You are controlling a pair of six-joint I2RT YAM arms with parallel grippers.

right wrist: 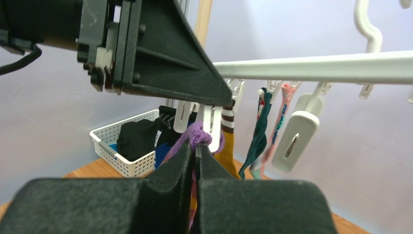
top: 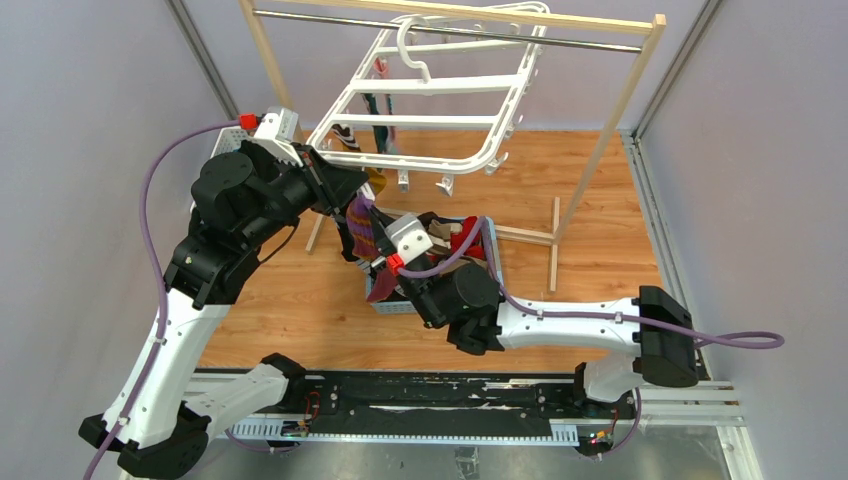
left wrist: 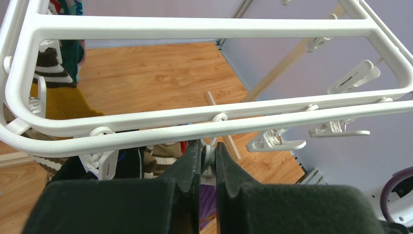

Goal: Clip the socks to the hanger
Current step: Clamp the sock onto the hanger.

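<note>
Pale wood surface lies under the hanger, hung at the upper centre of the top view. A clip on its near rail is squeezed by the left claw, clamped on it. The purple striped sock is gripped tight in the right claw, just below that clip. The cuff should be fed fully into the clip's mouth before the squeeze is released.

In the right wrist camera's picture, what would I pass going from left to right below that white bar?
white basket → purple sock → mustard sock → teal sock → pink sock → big white clip
</note>
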